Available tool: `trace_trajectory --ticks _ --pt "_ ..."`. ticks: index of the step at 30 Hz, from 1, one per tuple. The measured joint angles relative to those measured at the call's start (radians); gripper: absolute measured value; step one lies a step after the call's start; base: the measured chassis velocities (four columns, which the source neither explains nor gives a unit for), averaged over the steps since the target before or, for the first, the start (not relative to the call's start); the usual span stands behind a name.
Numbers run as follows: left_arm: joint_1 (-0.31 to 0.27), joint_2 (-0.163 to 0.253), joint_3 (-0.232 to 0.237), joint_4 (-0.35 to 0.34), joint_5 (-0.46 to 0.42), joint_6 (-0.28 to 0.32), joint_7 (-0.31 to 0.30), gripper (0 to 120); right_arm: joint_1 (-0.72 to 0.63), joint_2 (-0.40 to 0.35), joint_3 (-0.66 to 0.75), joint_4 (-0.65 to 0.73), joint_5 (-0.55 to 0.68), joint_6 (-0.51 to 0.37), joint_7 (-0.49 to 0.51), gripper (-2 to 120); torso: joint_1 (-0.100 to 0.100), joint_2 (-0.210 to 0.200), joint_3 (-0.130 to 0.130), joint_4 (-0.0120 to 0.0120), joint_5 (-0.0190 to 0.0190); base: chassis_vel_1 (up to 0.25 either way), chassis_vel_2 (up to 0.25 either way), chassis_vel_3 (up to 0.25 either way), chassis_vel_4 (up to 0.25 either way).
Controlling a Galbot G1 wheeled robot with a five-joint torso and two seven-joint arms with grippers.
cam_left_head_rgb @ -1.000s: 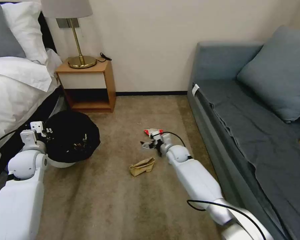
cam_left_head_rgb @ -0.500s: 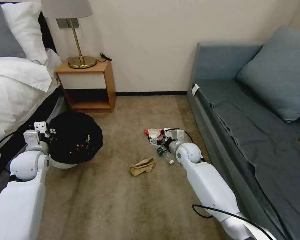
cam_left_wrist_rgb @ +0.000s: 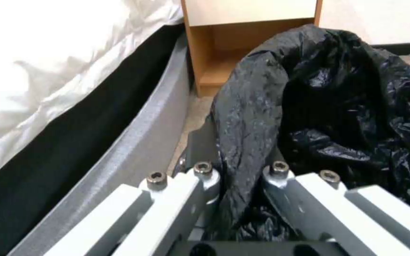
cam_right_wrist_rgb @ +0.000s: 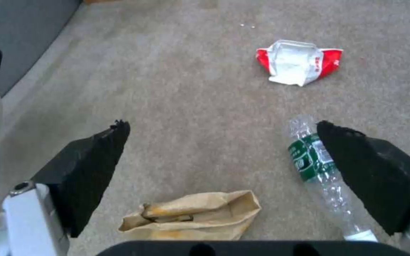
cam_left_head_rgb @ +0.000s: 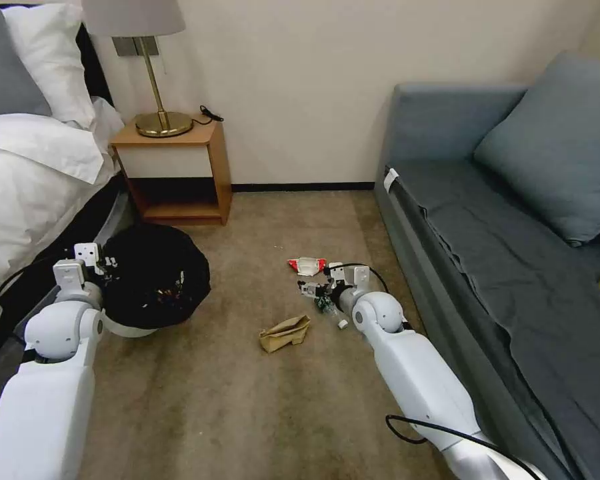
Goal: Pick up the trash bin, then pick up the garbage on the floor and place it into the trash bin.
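- Bed (cam_left_head_rgb: pixel 27 173) at far left, its grey base (cam_left_wrist_rgb: pixel 133 142) close beside the bin (cam_left_head_rgb: pixel 155 283); little room between the two.
- Left gripper (cam_left_wrist_rgb: pixel 240 177) reaches forward low, clamped on the bin's left rim, black bag (cam_left_wrist_rgb: pixel 338 106) pinched between its fingers.
- Bin sits in front of the nightstand (cam_left_head_rgb: pixel 177 170) (lamp (cam_left_head_rgb: pixel 155 67) on top), white wall showing under the bag.
- Open carpet (cam_left_head_rgb: pixel 247 400) from the bin across to the litter, bare in the near part.
- Paper bag (cam_left_head_rgb: pixel 285 333) lies flat, crumpled, nearest the robot; no print readable.
- Packet (cam_left_head_rgb: pixel 307 265), red and white, lies farthest out; red marks on it too small to read.
- Right gripper (cam_left_head_rgb: pixel 311 291) stretched low over the carpet, fingers (cam_right_wrist_rgb: pixel 91 167) wide apart, holding nothing.
- Bottle (cam_right_wrist_rgb: pixel 316 170) lies on its side just beside one finger, whether touching I cannot tell; white print on the green label unreadable.
- Sofa (cam_left_head_rgb: pixel 513 233) edge runs close along the right arm's side; tight there.
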Motion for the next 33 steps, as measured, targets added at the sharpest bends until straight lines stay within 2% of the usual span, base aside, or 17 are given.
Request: trace_trajectory --ticks 33 --pt "0.003 -0.004 0.004 0.013 0.010 -0.017 0.010 4 0.001 0.008 -0.003 -0.037 -0.045 0.023 -0.038 100 0.000 0.000 0.000 0.0001 -0.0001 -0.066 0.076 0.075 -0.074"
